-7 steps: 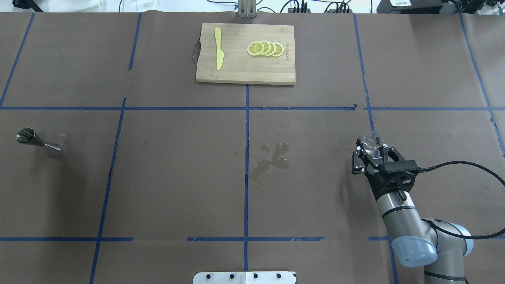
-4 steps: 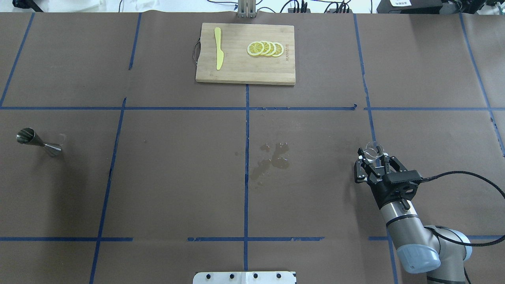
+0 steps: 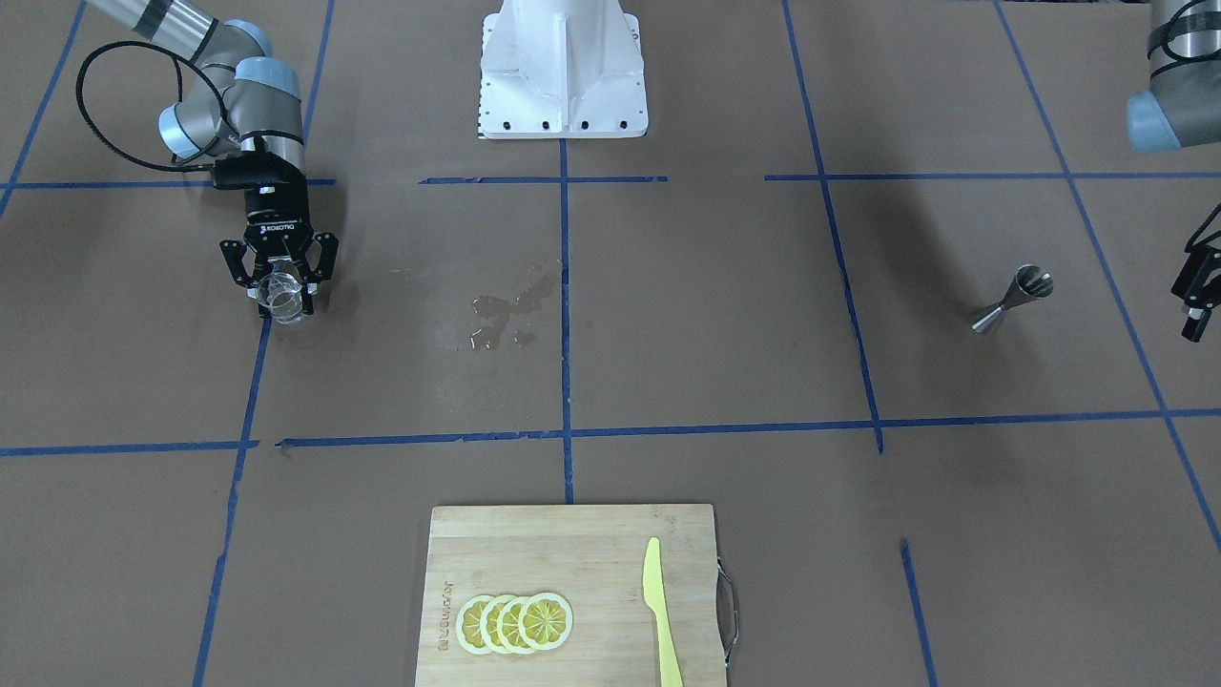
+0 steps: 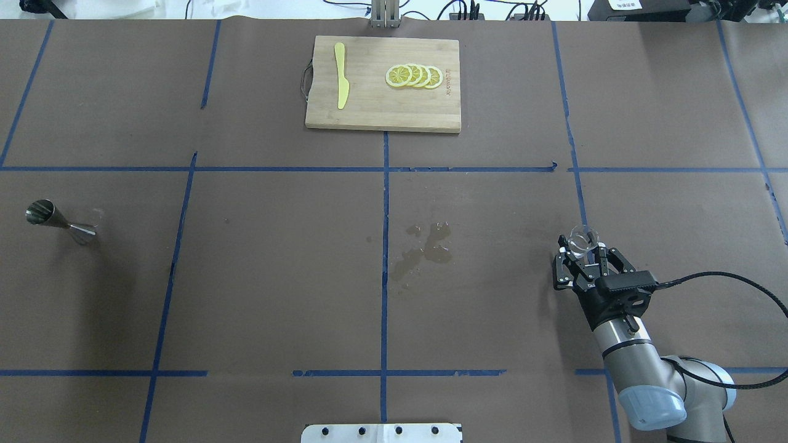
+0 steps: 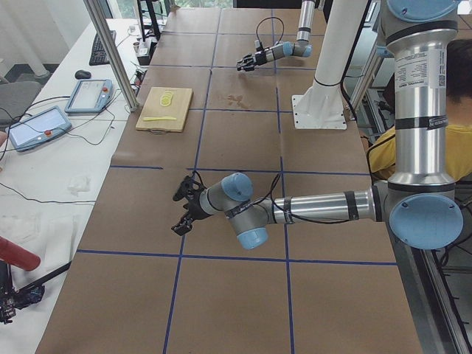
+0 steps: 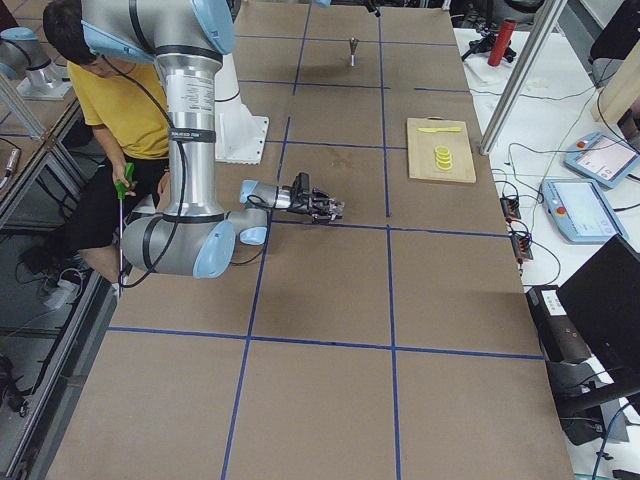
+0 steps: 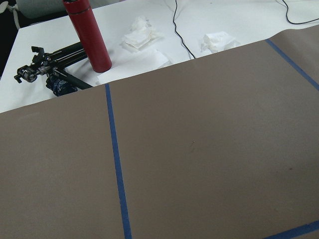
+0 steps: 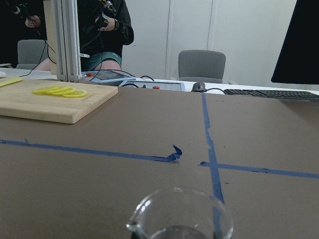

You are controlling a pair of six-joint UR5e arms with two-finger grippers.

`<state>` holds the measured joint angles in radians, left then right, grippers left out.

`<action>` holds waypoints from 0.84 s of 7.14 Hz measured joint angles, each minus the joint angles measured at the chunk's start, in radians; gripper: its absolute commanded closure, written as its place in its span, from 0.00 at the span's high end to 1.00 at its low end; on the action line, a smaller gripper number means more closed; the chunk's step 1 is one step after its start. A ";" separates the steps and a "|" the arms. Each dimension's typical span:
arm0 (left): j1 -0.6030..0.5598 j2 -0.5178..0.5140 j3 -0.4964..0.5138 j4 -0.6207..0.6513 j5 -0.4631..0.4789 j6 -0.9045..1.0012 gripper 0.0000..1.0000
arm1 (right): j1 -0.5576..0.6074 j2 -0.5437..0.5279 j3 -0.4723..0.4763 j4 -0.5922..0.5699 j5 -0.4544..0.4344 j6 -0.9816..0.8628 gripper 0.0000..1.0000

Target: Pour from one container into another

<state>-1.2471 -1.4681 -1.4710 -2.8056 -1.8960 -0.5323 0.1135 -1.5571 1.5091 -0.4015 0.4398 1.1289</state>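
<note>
Glass cup [image 4: 582, 237] — at the table's 4 o'clock in the overhead view, clamped between the jaws of the right gripper [image 4: 583, 251]. Jigger [image 4: 60, 221] sits well apart, at 9 o'clock. Left gripper [image 3: 1200, 286] — wide open.

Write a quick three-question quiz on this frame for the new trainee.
1. True or false: the small stainless-steel hourglass-shaped jigger stands right beside the small clear glass cup.
2. Multiple choice: the right tool is
A) open, with nothing in it
B) shut on the cup
C) shut on the jigger
3. Short answer: what lies on the wooden cutting board apart from the yellow lemon slices?

Key
1. False. They are at opposite ends of the table.
2. B
3. A flat yellow knife.
</note>
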 measured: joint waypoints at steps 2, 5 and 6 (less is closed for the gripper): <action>0.000 0.000 0.000 0.000 0.000 0.000 1.00 | -0.005 0.000 -0.007 0.001 -0.009 0.006 0.71; -0.001 0.002 -0.006 0.000 0.000 0.000 1.00 | -0.023 0.008 -0.015 0.001 -0.055 0.012 1.00; -0.001 0.003 -0.008 0.000 0.000 0.000 1.00 | -0.027 0.008 -0.014 0.001 -0.060 0.012 1.00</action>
<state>-1.2483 -1.4655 -1.4786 -2.8056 -1.8960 -0.5323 0.0867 -1.5495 1.4954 -0.4004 0.3796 1.1412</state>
